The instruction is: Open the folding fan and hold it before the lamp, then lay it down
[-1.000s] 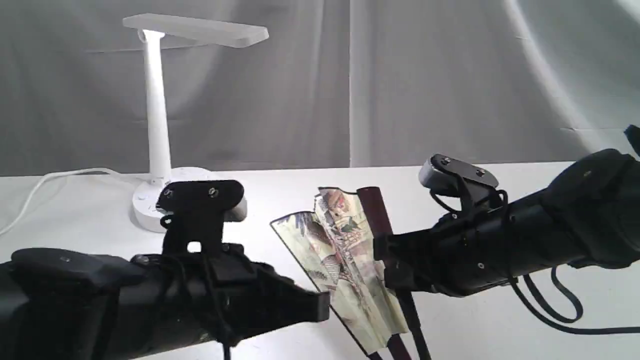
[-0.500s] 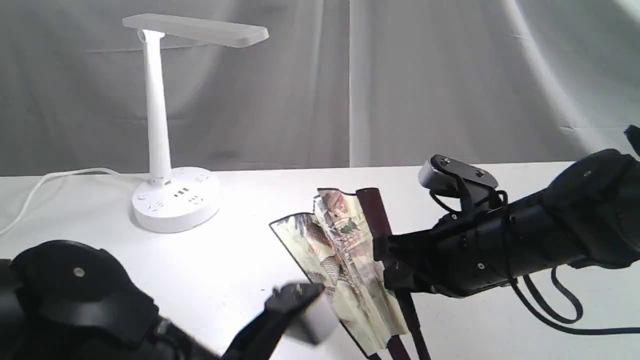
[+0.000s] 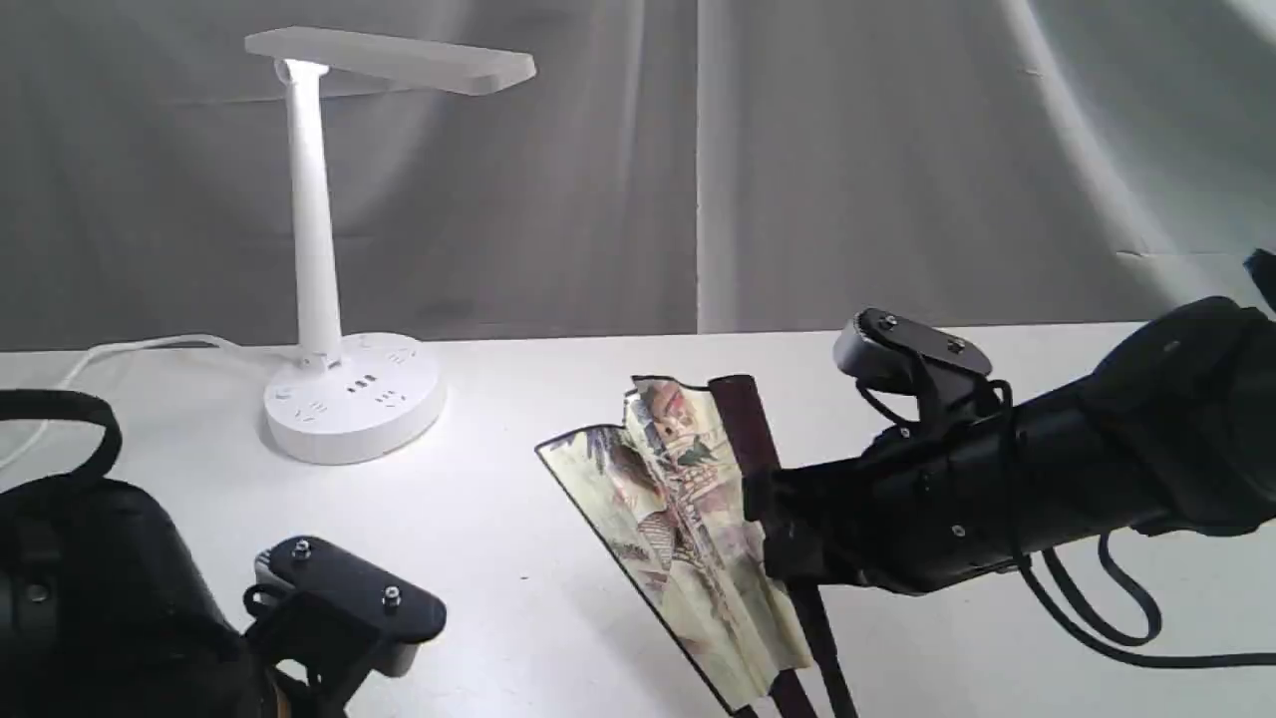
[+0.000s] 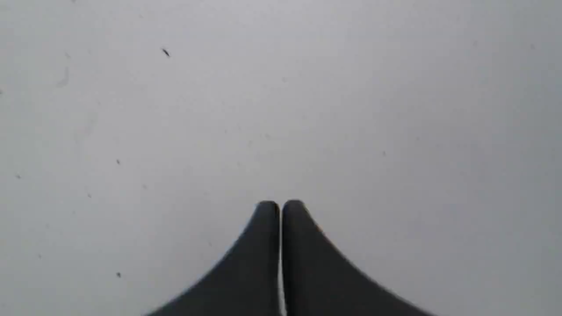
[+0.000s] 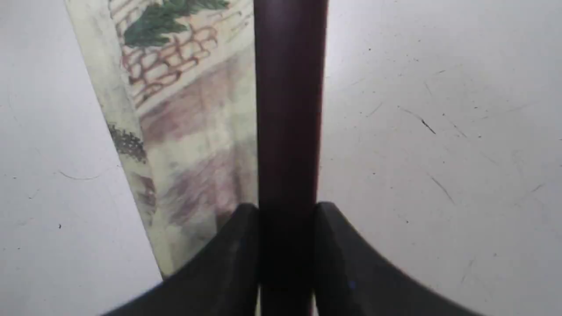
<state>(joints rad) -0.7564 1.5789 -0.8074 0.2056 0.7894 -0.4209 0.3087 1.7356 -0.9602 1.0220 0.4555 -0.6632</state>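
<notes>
One fan (image 3: pixel 678 499), part-open, was gripped at its rib (image 5: pixel 287 109) by the right hand (image 5: pixel 287 210); left hand (image 4: pixel 279 204) closed, empty; slow spreading advised.

We log left arm (image 3: pixel 100 598) and right arm (image 3: pixel 1097 469) matte black, chunky. Black camera plate (image 3: pixel 922 339) with silver screws, grey housing beneath. Loose black cable (image 3: pixel 1158 604) loops. Our left gripper (image 4: pixel 280 206) fingers: tapered, round-tipped.
</notes>
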